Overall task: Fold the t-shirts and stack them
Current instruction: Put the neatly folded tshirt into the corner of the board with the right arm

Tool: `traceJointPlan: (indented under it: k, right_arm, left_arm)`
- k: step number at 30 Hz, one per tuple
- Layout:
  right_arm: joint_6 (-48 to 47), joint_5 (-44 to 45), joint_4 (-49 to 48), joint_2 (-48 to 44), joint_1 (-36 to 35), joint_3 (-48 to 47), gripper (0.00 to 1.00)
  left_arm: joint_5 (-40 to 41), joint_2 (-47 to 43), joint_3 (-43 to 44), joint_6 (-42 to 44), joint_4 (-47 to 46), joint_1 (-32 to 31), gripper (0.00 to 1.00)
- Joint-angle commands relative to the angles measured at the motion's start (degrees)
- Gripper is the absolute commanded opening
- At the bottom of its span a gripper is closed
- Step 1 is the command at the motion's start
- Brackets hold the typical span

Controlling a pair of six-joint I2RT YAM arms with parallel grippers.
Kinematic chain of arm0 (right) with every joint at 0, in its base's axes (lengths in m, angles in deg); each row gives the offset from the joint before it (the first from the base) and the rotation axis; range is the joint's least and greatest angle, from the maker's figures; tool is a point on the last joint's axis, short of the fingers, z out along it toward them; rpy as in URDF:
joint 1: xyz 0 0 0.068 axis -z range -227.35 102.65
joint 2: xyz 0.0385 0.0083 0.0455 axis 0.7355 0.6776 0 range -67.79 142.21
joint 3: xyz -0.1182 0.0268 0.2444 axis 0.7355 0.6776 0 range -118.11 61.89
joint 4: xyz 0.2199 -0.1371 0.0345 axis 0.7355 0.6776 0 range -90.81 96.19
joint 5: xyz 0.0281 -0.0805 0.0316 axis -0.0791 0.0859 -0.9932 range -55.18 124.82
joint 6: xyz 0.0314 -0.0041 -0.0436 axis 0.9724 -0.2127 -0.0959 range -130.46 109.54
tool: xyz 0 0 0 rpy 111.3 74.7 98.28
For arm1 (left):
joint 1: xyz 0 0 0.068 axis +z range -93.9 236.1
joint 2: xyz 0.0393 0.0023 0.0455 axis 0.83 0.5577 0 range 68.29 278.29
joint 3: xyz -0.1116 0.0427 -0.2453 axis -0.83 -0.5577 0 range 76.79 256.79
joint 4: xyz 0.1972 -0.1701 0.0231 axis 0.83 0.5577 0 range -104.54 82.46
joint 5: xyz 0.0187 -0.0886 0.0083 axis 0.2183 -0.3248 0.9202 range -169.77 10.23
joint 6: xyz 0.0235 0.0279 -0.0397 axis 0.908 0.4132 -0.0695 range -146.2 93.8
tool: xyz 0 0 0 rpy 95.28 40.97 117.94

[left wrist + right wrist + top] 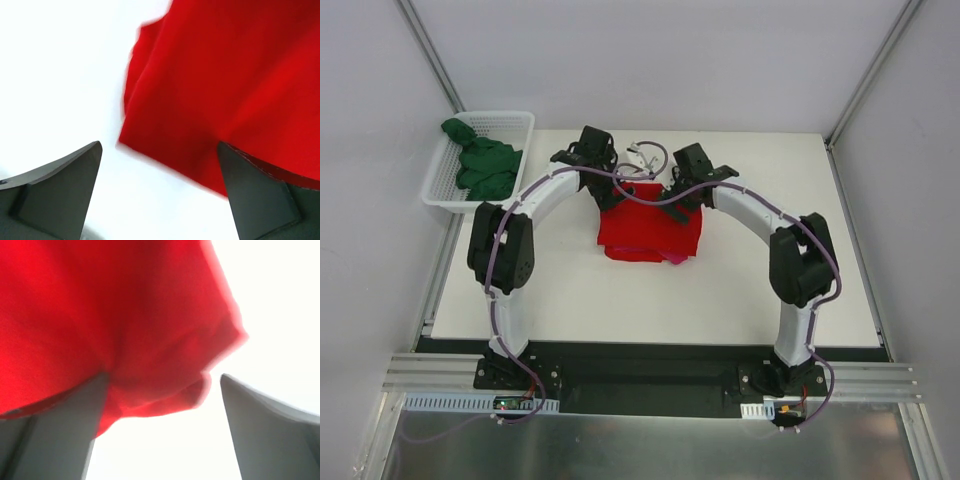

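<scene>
Step in hand, as I judge it: the fold of the red t-shirt (650,228) looks finished, and it lies as a compact rectangle mid-surface (620,300), on top of the magenta t-shirt (676,258), of which only a sliver shows at the near right corner. My left tool (160,190) is spread wide and grips nothing, low over the red cloth's far left edge. My right tool (160,425) is likewise spread at the far right edge. That wrist view is blurred, and the hem may be resting against one finger, so I cannot say it is fully free. Next move, by my reckoning: lift both tools straight up clear of the cloth so the stack is not dragged, then send the left arm to the white basket (525,122) at the far left, where the green t-shirt (485,165) sits crumpled. In the way: the basket wall, to be reached over, and a loop of pale cable (645,155) between my wrists, near the stack's far edge
</scene>
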Motion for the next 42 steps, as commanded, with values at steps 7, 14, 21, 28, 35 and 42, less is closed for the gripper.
traceJointPlan:
  k: [7, 14, 21, 28, 35, 42]
  right_arm:
    - [5.0, 1.1, -12.9, -10.5, 0.5, -3.4, 0.97]
    - [4.9, -6.1, -12.2, -4.2, 0.9, -5.3, 0.96]
    - [13.6, -15.8, 0.9, 7.2, 2.1, -23.0, 0.96]
    - [15.2, -19.8, 16.0, 15.6, 0.4, -42.0, 0.98]
    - [4.4, -24.2, 33.6, 13.1, -4.0, -41.4, 0.97]
    - [-13.9, -25.2, 47.5, 15.8, -6.3, -40.4, 0.97]
  left_arm:
    - [14.4, -6.4, 2.6, -3.0, 0.7, 1.1, 0.99]
    - [20.5, -1.7, 3.1, -4.2, -0.1, 3.0, 0.99]
    - [19.0, -7.4, 3.1, -11.3, 3.5, 12.3, 0.99]
    - [16.6, -19.3, -7.3, -8.4, 6.0, 15.0, 0.99]
    - [18.4, -28.0, -15.7, -6.1, 7.0, 15.0, 0.99]
    - [18.5, -30.5, -18.7, -6.9, 7.7, 14.9, 0.99]
